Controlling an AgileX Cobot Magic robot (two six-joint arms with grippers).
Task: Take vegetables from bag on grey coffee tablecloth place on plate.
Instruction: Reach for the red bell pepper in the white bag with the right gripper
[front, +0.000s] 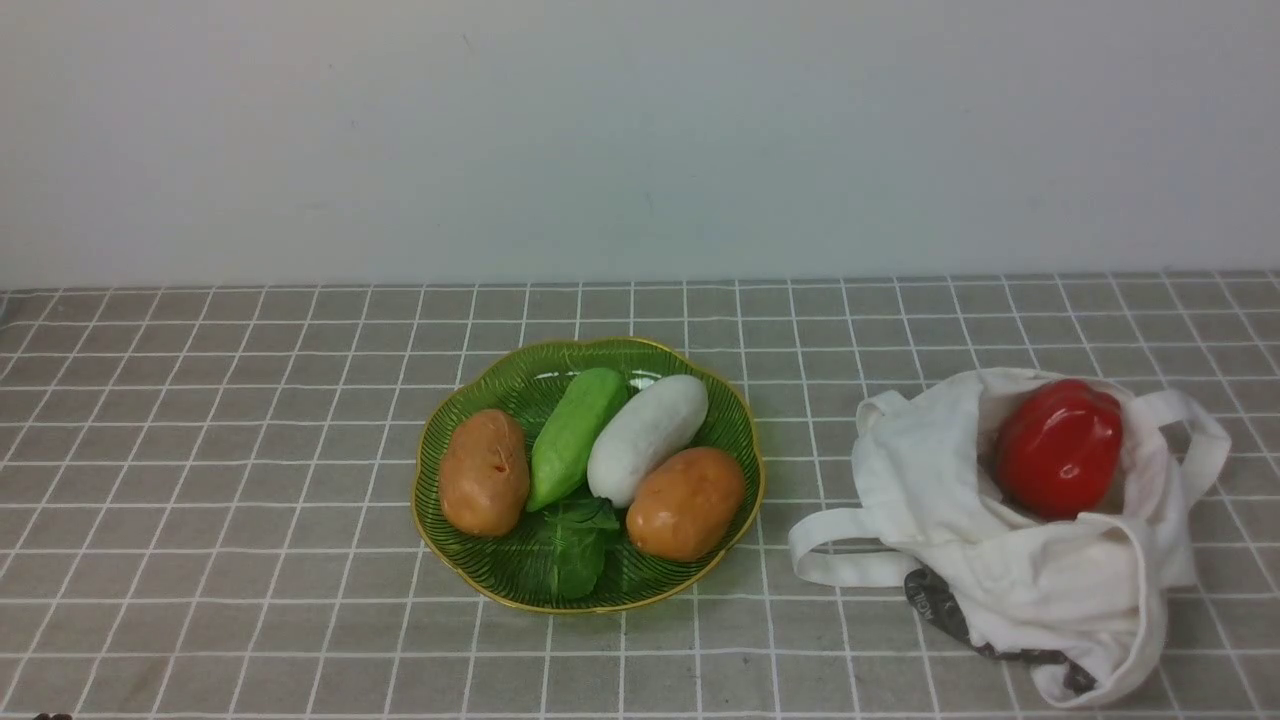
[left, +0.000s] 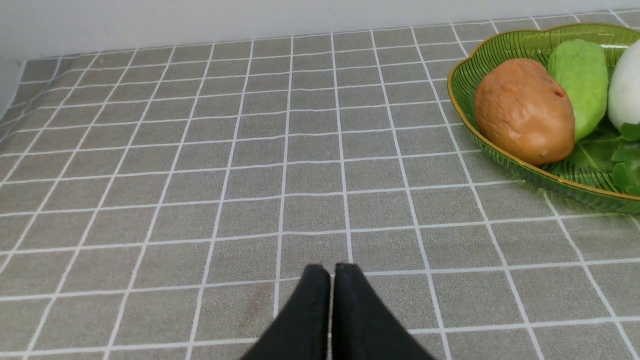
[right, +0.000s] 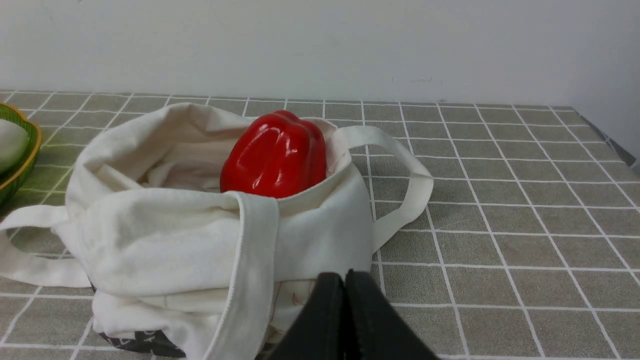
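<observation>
A glossy red bell pepper (front: 1060, 447) (right: 275, 156) sits in the open mouth of the white cloth bag (front: 1010, 540) (right: 175, 235) on the right of the grey checked tablecloth (front: 200, 450). The green gold-rimmed plate (front: 590, 350) (left: 470, 65) stands at the centre and holds two brown potatoes, a green piece, a white piece and a leaf. My right gripper (right: 345, 275) is shut and empty, low on the near side of the bag. My left gripper (left: 332, 268) is shut and empty over bare cloth, left of the plate. Neither arm shows in the front view.
A white wall (front: 640, 130) rises behind the table. One bag handle (front: 840, 560) lies toward the plate and another (right: 400, 180) loops out on the far side. The cloth's edge (right: 615, 145) falls away at the far right.
</observation>
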